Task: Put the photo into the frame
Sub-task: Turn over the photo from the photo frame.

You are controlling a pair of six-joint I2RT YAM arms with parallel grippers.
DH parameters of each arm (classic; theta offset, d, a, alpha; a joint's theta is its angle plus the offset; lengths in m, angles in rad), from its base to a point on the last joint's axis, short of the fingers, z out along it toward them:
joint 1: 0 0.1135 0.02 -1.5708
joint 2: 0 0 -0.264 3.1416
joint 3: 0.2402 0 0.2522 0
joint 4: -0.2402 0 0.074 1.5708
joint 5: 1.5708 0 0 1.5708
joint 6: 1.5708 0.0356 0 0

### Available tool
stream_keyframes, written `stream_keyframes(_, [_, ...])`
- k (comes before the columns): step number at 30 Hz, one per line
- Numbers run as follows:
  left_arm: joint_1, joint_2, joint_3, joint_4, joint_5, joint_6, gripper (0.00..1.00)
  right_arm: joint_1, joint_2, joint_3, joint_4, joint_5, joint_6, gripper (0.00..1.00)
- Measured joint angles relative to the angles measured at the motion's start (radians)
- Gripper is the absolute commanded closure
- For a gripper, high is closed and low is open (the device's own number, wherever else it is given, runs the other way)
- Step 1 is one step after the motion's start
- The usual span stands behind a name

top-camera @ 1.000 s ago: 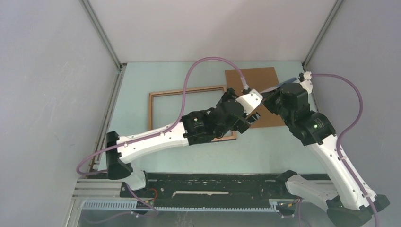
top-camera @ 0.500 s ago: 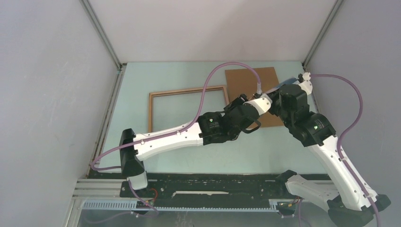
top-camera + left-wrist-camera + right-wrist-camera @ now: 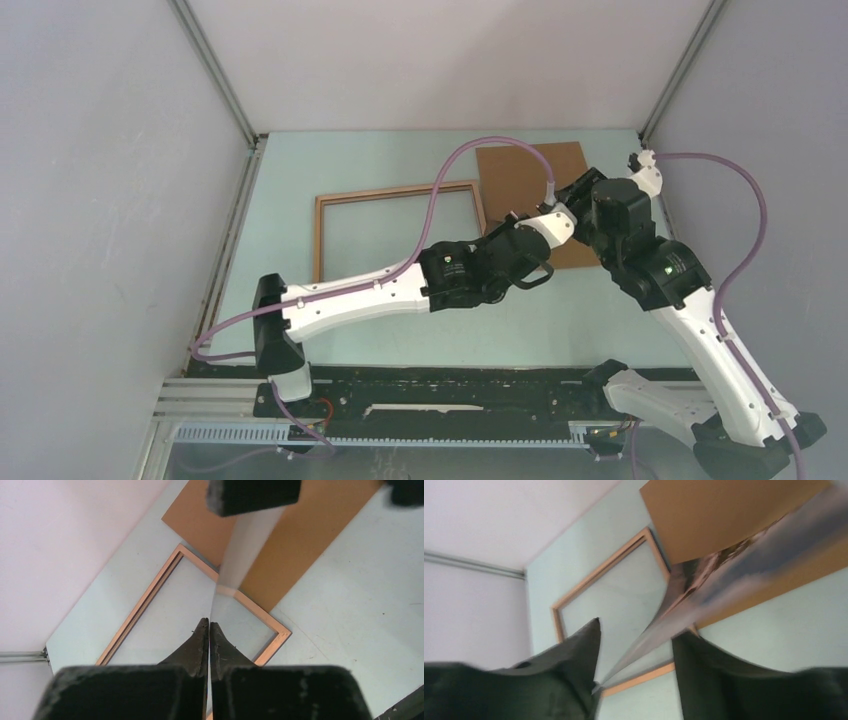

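Left wrist view: photo (image 3: 245,550) is edge-on, a thin sheet with its plain white back showing, held in the air above the left part of the board (image 3: 310,540), near the frame's right rail. Right wrist view gives the print side, blurred: rocks, blue sky. Frame (image 3: 150,596) lies flat on the table (image 3: 330,165), wood-brown face up, with the board just beside it.

Left tool (image 3: 209,626) is clamped tight on the photo's near edge. Right tool (image 3: 638,632) has its jaws parted with the photo passing between them; can't tell if either finger touches it.

Versus a second ago, the left arm has shifted a little to the right, its fingertips staying about where they were. The left tool went from wide open to closed, the right tool from closed to parted. Frame and board unmoved.

Left arm stretches diagonally over the frame's near-right corner. Right arm is bent, wrist over the board.
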Motion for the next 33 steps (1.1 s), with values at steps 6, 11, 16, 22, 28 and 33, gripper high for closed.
stream_keyframes(6, [0.037,-0.068,-0.016,-0.035,0.067,-0.058,1.0,-0.217,-0.023,0.055,0.001,-0.121,-0.224,0.04])
stream_keyframes(11, [0.188,-0.217,-0.052,-0.048,0.271,-0.178,1.0,-0.39,-0.08,0.193,0.004,-0.244,-0.373,0.03])
stream_keyframes(16, [0.477,-0.365,-0.132,-0.035,0.574,-0.356,1.0,-0.414,-0.169,0.245,0.024,-0.305,-0.441,0.03])
stream_keyframes(22, [0.873,-0.476,-0.4,0.103,0.99,-0.628,1.0,-0.414,-0.211,0.189,0.064,-0.372,-0.46,0.04])
stream_keyframes(28, [1.168,-0.518,-0.821,0.3,1.22,-0.867,1.0,-0.415,-0.143,0.06,0.069,-0.466,-0.45,0.05])
stream_keyframes(33, [1.263,-0.558,-1.046,0.386,1.269,-0.925,1.0,-0.414,-0.101,-0.084,0.111,-0.533,-0.432,0.05])
